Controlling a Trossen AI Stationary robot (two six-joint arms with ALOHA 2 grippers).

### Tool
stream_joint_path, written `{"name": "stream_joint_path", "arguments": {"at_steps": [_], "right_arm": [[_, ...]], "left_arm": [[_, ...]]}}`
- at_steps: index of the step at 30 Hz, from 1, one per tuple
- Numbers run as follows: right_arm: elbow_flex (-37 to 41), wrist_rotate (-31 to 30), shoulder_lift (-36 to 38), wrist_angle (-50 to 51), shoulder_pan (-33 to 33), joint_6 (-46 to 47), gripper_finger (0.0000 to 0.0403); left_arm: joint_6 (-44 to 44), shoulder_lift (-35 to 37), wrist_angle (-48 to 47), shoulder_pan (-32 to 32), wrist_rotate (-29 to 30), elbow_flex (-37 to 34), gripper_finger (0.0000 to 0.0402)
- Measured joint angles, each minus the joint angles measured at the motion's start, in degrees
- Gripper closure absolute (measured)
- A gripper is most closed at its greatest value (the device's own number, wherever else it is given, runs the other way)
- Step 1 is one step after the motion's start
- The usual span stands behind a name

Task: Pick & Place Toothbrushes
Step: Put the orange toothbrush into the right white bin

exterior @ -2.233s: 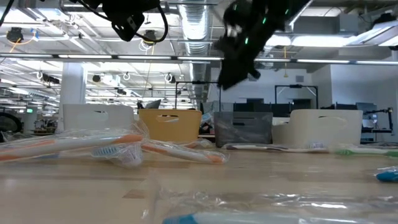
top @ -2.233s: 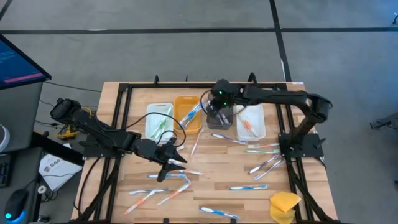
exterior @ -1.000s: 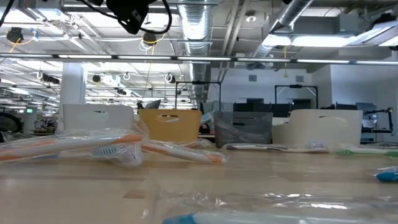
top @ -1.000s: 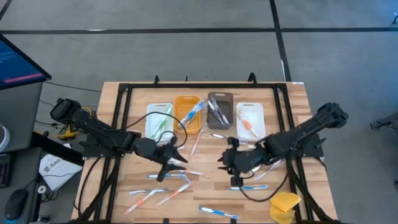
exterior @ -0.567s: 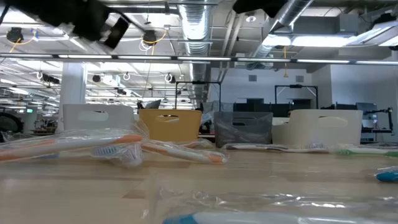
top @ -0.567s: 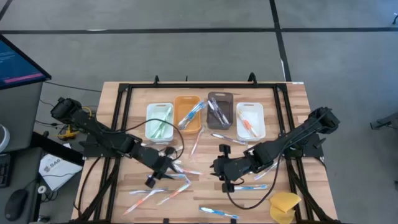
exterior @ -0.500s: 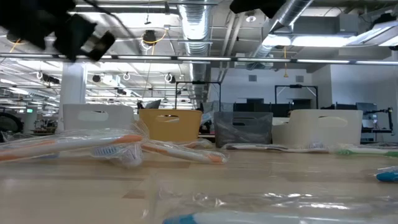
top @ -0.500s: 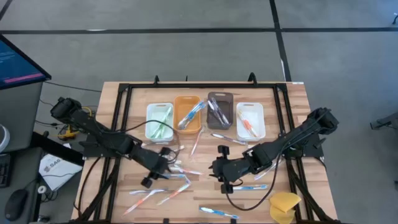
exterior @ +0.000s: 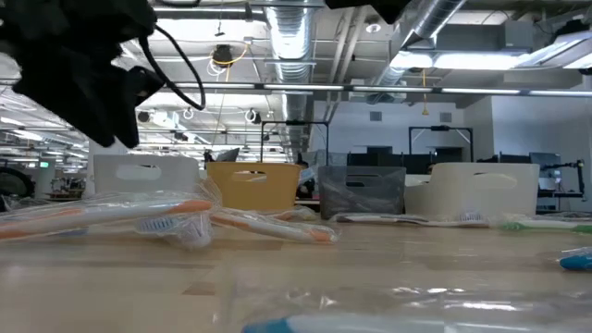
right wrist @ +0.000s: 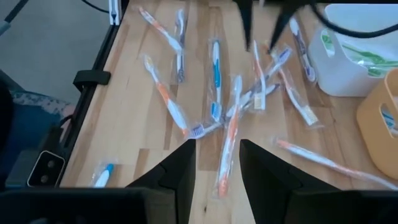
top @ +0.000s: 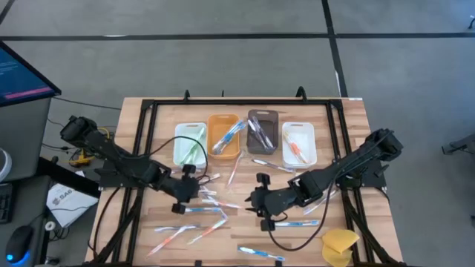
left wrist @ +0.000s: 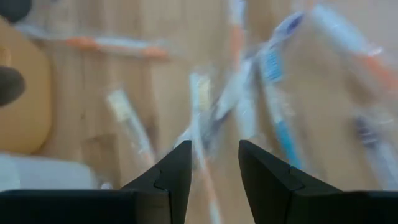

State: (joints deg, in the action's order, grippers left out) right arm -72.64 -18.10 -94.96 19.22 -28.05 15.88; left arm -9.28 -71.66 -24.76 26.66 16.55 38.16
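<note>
Several wrapped toothbrushes lie flat on the wooden table: a loose pile (top: 211, 204) at the middle, others near the front edge (top: 260, 254) and at the right (top: 315, 178). My left gripper (top: 180, 206) hangs open over the pile's left end, tipped steeply down, with blurred toothbrushes (left wrist: 249, 93) below its fingers (left wrist: 214, 149). My right gripper (top: 254, 202) stands open to the right of the pile, slanting down toward it; its wrist view shows the pile (right wrist: 236, 99) ahead of it. Neither gripper touches a toothbrush.
Four small bins stand in a row at the far side: pale green (top: 189, 144), orange (top: 223, 136), grey (top: 262, 132) and white (top: 298, 143), each with toothbrushes inside. A yellow sponge-like lump (top: 340, 245) lies at the near right corner. A black frame borders the table (top: 158, 199).
My left gripper has sunk toward the pile and tipped steeply downward, drawing back a little toward the table's left edge. My right gripper has moved toward the table's front edge, closer to the pile, and come down a little. The toothbrushes have stayed where they were.
</note>
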Motion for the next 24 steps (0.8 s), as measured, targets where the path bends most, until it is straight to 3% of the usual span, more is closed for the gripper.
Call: {"name": "stream_joint_path", "arguments": {"at_steps": [11, 24], "right_arm": [[0.0, 0.0, 0.0, -0.1, 0.0, -1.3, 0.0285], [0.0, 0.0, 0.0, 0.0, 0.1, -1.5, 0.0285]], "left_arm": [[-0.2, 0.0, 9.5, -3.8, 0.5, -6.5, 0.0274], [0.0, -2.6, 14.9, -4.6, -3.6, -9.7, 0.0274]]}}
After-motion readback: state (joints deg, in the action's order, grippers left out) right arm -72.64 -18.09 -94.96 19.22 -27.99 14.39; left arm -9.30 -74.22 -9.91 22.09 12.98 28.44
